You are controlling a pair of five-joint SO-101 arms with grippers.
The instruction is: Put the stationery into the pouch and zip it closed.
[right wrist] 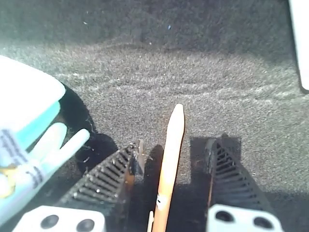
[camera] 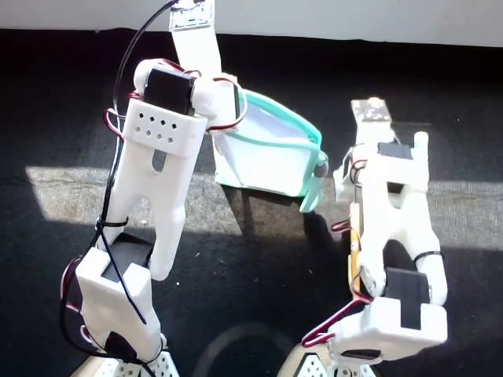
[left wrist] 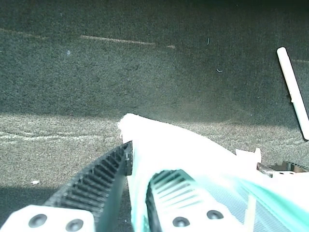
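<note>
Right gripper (right wrist: 175, 145), jaws apart around pencil (right wrist: 169, 166), left gripper (left wrist: 140, 166) pinching pouch (left wrist: 193, 150) edge

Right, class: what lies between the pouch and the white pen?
Only bare dark mat separates the pouch from the white pen, seen in the left wrist view.

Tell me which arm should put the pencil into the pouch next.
Right. The right gripper, open, straddles the orange pencil; the left gripper is shut on the pouch, so it is occupied.
</note>
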